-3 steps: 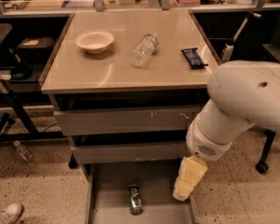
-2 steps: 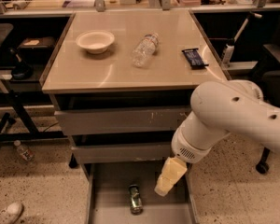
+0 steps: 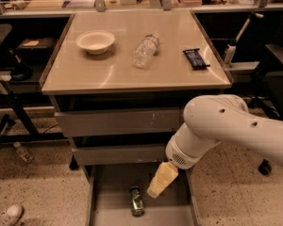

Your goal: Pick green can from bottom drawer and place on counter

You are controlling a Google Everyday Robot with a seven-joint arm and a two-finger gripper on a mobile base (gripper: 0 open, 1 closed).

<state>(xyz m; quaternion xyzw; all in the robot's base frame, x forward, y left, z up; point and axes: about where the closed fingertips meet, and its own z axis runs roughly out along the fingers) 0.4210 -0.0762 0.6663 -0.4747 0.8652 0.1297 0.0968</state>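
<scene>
The green can [image 3: 136, 201] lies on its side on the grey floor of the open bottom drawer [image 3: 108, 192], near its middle. My gripper [image 3: 160, 180] hangs from the white arm over the drawer, just right of and above the can, not touching it. The counter [image 3: 118, 69] is the glossy beige top of the cabinet above.
On the counter stand a white bowl [image 3: 95, 42], a clear plastic bottle lying down [image 3: 145, 50] and a dark wrapped bar [image 3: 195, 59]. Two shallower drawers [image 3: 118, 121] sit above the open one. A small bottle [image 3: 23, 152] and a shoe [image 3: 7, 215] lie on the floor at left.
My arm has swung left and down, bringing the gripper from the drawer's right side toward the can. The can has not moved.
</scene>
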